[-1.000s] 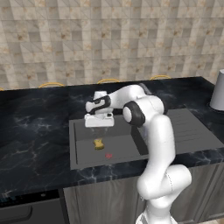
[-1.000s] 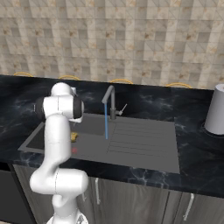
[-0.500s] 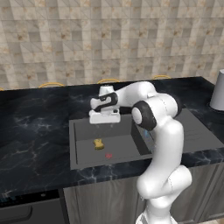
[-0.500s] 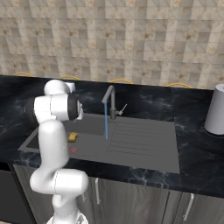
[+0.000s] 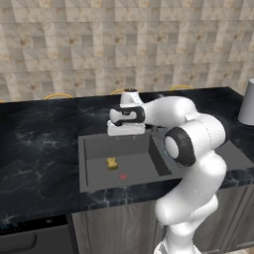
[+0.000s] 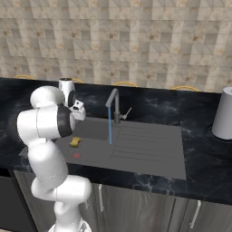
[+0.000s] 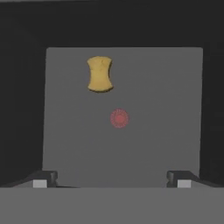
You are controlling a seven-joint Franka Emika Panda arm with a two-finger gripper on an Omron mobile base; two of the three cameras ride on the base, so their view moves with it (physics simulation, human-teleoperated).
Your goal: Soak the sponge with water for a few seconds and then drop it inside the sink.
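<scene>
The right base view shows the water (image 6: 109, 126) falling as a thin blue stream from the faucet (image 6: 114, 105) into the sink (image 6: 149, 156), which the arm hides in the left base view. The hand (image 7: 112, 178) hovers over the basin's back edge, fingers spread wide and seemingly holding nothing. The sponge (image 7: 99, 74) lies on the basin floor beside a red spot (image 7: 119, 118), apart from the stream.

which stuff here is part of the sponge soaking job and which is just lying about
Job: small yellow blocky sponge, thin light-blue water stream, dark grey recessed sink, grey curved faucet, robot hand.
Lying about: tall grey paper towel roll, small red round spot.
</scene>
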